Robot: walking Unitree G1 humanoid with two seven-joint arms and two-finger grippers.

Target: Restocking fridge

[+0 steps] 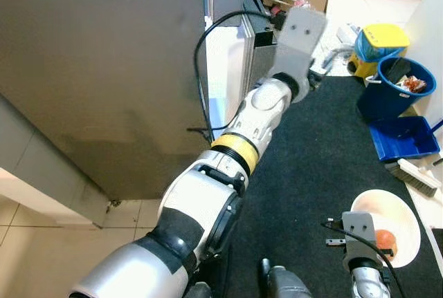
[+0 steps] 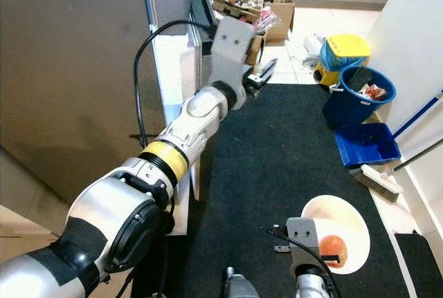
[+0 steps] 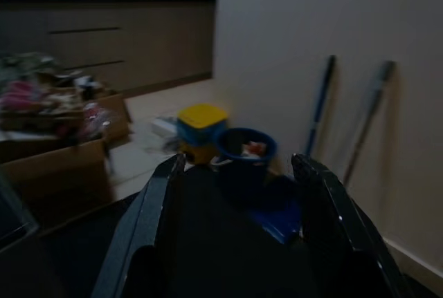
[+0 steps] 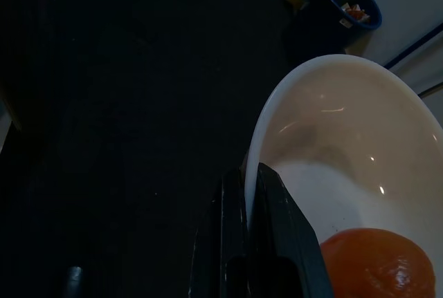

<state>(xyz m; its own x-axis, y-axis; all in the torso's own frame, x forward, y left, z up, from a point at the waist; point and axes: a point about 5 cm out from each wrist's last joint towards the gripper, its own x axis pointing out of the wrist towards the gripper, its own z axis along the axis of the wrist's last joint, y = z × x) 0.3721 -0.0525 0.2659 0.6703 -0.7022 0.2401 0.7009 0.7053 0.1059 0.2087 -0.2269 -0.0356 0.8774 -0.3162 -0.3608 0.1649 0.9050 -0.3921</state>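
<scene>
Reaching forward, left gripper (image 2: 261, 72) sits by the fridge door (image 1: 104, 70) edge, fingers (image 3: 156, 222) spread, nothing between them. Right gripper (image 4: 252, 243) low at the robot's right, fingers pinching the rim of a white bowl (image 2: 346, 218) with an orange fruit (image 2: 332, 248) inside, over the black mat (image 2: 277, 160). Blue bucket (image 2: 356, 94), yellow-lidded bin (image 2: 342, 49), blue dustpan (image 2: 367, 144) and brush (image 2: 379, 182) along the right wall. Cardboard box (image 2: 266, 7) of items beyond.
</scene>
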